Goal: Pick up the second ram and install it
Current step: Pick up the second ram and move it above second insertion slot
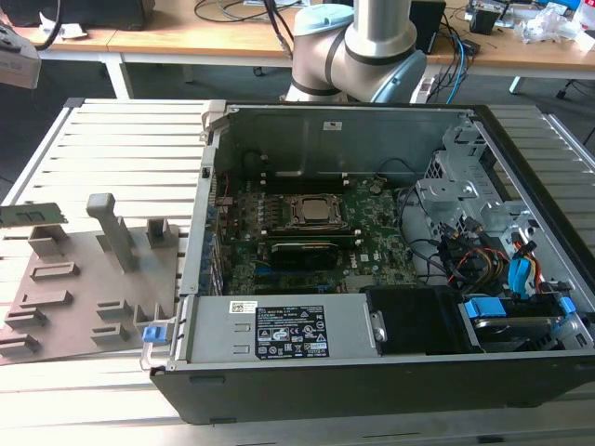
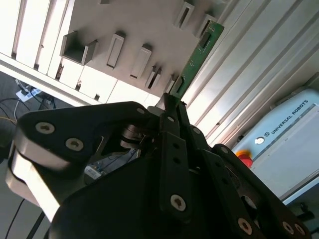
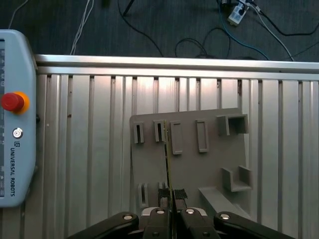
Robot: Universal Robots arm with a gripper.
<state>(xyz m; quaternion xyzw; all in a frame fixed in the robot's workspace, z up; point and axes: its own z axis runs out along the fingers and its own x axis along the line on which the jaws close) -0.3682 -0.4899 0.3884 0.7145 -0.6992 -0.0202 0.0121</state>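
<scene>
The ram [image 1: 33, 216] is on edge above the tray [image 1: 84, 307], gripped. The gripper [image 3: 171, 193] lines up with it; the fingers are closed on it. A clean grasp likely needs a square, centred hold on its top edge.

maker's lettering on the teach pendant [image 3: 20, 99]; print on the power-supply label [image 1: 291, 336]

Tall post [image 1: 110, 228] and raised blocks [image 3: 234, 178] rise from the grey tray [image 1: 84, 297].

One green ram stick [image 2: 201, 52], one grey holder tray [image 3: 209, 164]. One open computer case [image 1: 372, 390], one motherboard [image 1: 381, 251], one teach pendant [image 3: 17, 149].
</scene>
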